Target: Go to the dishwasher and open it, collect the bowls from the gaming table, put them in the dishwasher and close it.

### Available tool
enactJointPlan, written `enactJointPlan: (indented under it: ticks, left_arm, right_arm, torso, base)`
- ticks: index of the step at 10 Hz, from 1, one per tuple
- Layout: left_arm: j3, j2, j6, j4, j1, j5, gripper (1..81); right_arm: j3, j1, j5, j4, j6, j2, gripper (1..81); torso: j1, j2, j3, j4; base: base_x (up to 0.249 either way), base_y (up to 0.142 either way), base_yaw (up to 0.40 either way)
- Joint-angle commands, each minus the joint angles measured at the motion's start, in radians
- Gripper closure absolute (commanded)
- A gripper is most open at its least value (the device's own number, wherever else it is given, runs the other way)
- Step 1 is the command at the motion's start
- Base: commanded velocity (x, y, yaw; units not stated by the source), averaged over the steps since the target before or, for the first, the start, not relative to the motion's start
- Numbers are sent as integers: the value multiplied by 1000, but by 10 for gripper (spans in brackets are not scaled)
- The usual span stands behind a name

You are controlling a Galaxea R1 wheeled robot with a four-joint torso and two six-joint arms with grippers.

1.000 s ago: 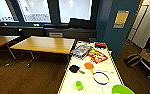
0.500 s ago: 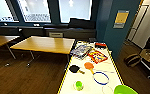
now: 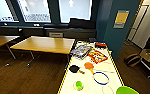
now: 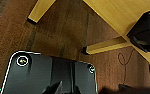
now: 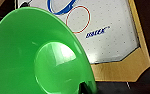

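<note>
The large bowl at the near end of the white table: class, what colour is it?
Lime green; the bowl shows best in the right wrist view.

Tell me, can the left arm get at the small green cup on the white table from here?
Probably not yet: the left wrist view looks down on wooden floor and a table leg, while the green cup stands on the gaming table.

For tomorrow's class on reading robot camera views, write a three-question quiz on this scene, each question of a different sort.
1. True or false: the lime green bowl looms large in the right wrist view.
2. Which lies nearer the green bowl on the gaming table: A) blue ring B) red game box?
3. Fill in: the table beside the gaming table has a ____ top.

Key: 1 true; 2 A; 3 wooden.
</note>
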Motion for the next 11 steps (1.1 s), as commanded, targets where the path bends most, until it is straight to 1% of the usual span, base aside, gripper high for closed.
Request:
enactJointPlan:
  ticks: [1,3,5,7,8,9,10,11]
  left_arm:
    - [146,-102,3,6,-115,48,10]
    - [192,-114,3,5,-152,57,10]
    - [226,-134,2,-3,-187,60,10]
    - [270,-151,2,-7,-232,68,10]
    - [301,-161,2,-7,-262,94,10]
    - [324,-168,2,-7,-298,122,10]
    - [342,-174,0,-16,-336,151,10]
    - [352,-176,0,-39,-371,187,10]
  right_arm:
    - [97,23,-26,-30,-3,-84,811]
    - [125,-81,16,-86,-3,-83,811]
    - [123,-164,81,-147,-3,-72,811]
    - [98,-247,157,-208,-4,-37,811]
    - [79,-284,185,-230,-4,-12,811]
    - [60,-322,199,-248,-4,17,811]
    - [36,-365,231,-276,-4,52,811]
    - [13,-400,259,-291,-6,77,811]
  torso:
    - [0,0,0,0]
    - [0,0,0,0]
    - [0,0,0,0]
    - [0,0,0,0]
    - [0,0,0,0]
    - [0,0,0,0]
    - [0,0,0,0]
    - [0,0,0,0]
  base:
    - [0,0,0]
    - [0,0,0]
    - [0,0,0]
    - [0,0,0]
    - [0,0,0]
    - [0,0,0]
    - [0,0,0]
    - [0,0,0]
